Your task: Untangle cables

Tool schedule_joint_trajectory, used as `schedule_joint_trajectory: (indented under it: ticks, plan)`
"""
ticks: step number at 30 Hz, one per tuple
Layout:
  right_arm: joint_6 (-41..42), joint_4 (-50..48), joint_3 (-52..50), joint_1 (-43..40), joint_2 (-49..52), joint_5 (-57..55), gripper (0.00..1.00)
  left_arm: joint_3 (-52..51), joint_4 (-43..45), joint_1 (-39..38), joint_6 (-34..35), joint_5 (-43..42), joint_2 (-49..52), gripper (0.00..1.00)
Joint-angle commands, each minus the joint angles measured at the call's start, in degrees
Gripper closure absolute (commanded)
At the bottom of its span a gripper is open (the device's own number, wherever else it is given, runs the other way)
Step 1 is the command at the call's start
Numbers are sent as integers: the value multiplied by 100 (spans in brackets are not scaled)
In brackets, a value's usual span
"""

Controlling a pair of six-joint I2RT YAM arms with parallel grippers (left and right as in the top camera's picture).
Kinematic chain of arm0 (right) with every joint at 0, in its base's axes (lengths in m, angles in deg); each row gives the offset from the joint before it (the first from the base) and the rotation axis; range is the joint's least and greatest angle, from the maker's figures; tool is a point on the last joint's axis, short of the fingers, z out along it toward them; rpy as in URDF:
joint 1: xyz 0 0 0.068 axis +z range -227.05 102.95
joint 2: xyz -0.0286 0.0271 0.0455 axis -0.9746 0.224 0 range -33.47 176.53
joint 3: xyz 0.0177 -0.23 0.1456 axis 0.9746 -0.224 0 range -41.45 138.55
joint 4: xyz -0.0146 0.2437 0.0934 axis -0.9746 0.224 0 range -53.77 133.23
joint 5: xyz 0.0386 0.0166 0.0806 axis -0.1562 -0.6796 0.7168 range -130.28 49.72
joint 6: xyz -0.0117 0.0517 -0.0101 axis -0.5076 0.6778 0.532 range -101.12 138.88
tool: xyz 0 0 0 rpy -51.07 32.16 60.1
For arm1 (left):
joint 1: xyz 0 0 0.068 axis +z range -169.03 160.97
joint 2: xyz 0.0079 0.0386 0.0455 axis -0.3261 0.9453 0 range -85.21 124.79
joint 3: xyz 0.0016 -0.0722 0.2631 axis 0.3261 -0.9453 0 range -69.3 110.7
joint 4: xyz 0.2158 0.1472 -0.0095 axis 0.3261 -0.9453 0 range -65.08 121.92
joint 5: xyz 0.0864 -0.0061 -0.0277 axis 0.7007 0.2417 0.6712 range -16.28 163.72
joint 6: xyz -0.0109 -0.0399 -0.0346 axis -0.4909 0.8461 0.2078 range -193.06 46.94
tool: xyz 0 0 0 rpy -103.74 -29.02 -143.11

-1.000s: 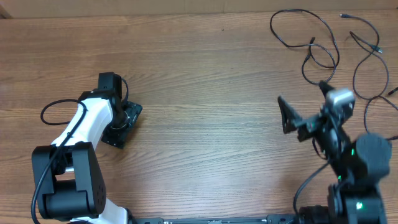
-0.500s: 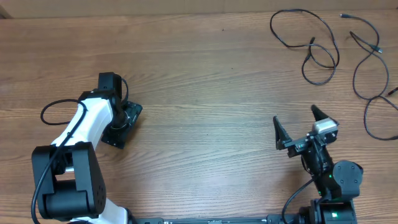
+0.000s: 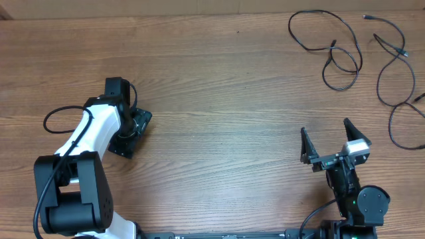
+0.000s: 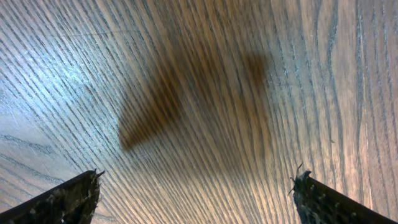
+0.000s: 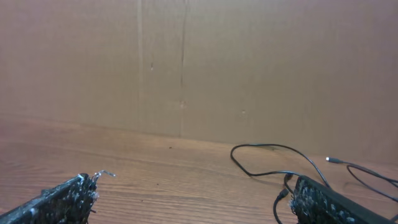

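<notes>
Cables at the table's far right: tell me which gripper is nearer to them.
Right. The right gripper hangs open on the same side of the table as the cables, closer to the robot than they lie; the left gripper sits far across, at the left side.

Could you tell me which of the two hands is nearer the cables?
The right hand: the cables lie just beyond it, while the left hand is far off.

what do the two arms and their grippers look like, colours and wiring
The left arm has a white shell over black joints, with a thin black wire looping off its side. The right arm is all black with a small green light and a silver-grey block by the wrist. The left gripper and right gripper are black with pointed, rough-edged fingers.
</notes>
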Motion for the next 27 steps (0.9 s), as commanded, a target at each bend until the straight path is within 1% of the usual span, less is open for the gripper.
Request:
schedule_joint_trajectory:
  ticks: [1, 8, 15, 18, 21, 27]
  plan:
    - [61, -24, -236, -57, -249, -28, 0, 24, 4, -37, -109, 96, 39, 0]
    - [59, 31, -369, -85, -584, 26, 0, 24, 4, -37, -109, 94, 42, 0]
    - [57, 142, -586, 94, -887, 0, 0, 24, 4, -37, -109, 94, 39, 1]
    - [50, 122, -586, 127, -885, -20, 0, 24, 4, -37, -109, 96, 42, 0]
    - [37, 361, -588, 127, -885, -52, 0, 24, 4, -37, -109, 94, 39, 0]
    - [66, 619, -588, 127, -885, -452, 0, 24, 4, -37, -109, 94, 42, 0]
